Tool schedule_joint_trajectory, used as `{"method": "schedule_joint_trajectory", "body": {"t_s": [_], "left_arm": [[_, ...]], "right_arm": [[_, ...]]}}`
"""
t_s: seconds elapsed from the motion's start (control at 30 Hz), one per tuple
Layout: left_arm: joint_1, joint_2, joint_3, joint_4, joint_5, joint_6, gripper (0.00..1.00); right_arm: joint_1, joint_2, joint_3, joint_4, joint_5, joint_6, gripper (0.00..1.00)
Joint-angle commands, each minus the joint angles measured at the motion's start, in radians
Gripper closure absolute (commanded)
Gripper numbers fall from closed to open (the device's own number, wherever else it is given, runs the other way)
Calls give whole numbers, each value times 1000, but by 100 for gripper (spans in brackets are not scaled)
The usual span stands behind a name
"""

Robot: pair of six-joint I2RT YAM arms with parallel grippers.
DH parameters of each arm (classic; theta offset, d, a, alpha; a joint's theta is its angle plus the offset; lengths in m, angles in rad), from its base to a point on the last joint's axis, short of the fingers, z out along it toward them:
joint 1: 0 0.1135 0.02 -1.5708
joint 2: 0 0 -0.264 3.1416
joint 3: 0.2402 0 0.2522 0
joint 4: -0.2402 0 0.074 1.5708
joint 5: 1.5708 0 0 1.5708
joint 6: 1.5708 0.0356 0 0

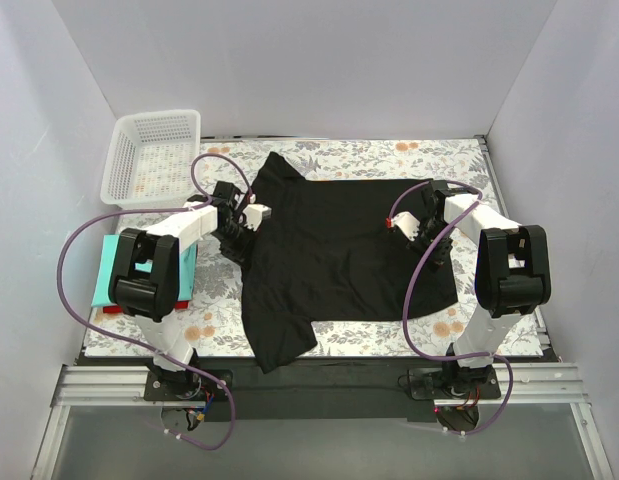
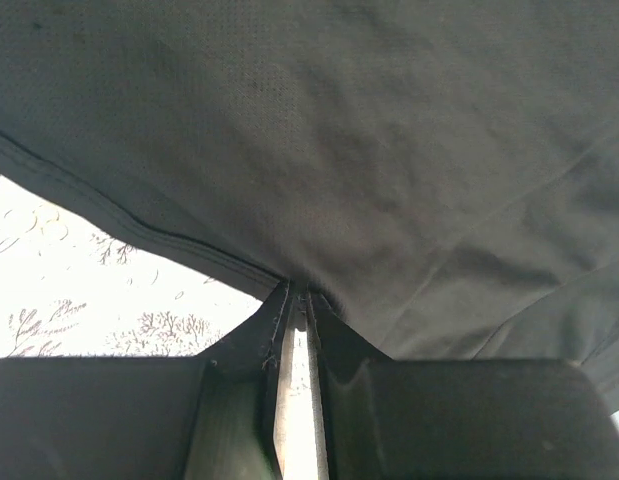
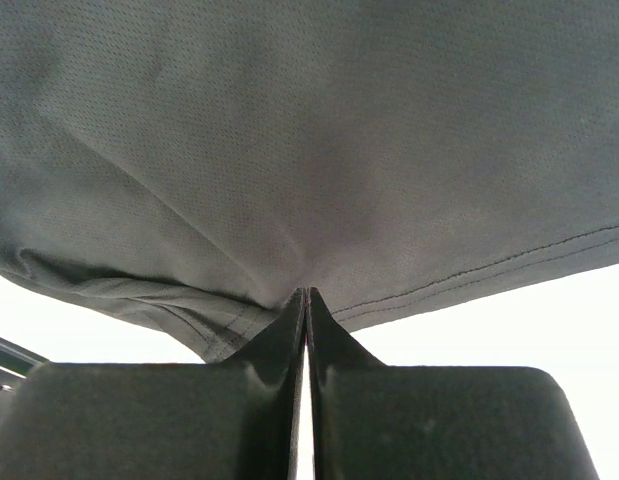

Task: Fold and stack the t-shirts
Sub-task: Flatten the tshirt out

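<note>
A black t-shirt (image 1: 334,255) lies spread over the middle of the floral tablecloth, one sleeve pointing to the back left and one hanging toward the front edge. My left gripper (image 1: 243,226) is shut on the black t-shirt at its left edge; in the left wrist view (image 2: 301,297) the fingertips pinch the fabric at its hem. My right gripper (image 1: 426,240) is shut on the shirt near its right edge; in the right wrist view (image 3: 306,292) the fingers pinch the cloth just above a stitched hem. A folded teal t-shirt (image 1: 111,270) lies at the left.
A white plastic basket (image 1: 152,155) stands at the back left corner. A red item (image 1: 113,309) peeks out under the teal shirt. White walls enclose the table on three sides. The metal rail runs along the front edge (image 1: 309,385).
</note>
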Motion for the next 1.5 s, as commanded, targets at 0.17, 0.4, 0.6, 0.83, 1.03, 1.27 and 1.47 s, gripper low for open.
{"method": "schedule_joint_trajectory", "body": {"t_s": [0.17, 0.4, 0.6, 0.83, 1.03, 1.27, 1.47], "left_arm": [[-1, 43, 7, 42, 1, -26, 92], [14, 6, -74, 49, -191, 32, 92], [65, -52, -70, 24, -372, 147, 88], [66, -78, 58, -71, -196, 179, 68], [65, -109, 111, -122, -61, 132, 64], [62, -92, 122, -140, -25, 101, 64], [54, -112, 84, -142, -11, 95, 64]], "right_arm": [[1, -6, -2, -21, 7, -4, 99], [-6, 8, -59, -7, 31, -30, 99], [-14, 37, -79, 14, 53, -30, 99], [-13, -42, -7, -42, -44, -14, 89], [-13, -128, 24, -104, -94, -31, 78], [-13, -145, -80, -127, -51, -67, 79], [-16, -165, -177, -90, -32, -61, 70]]}}
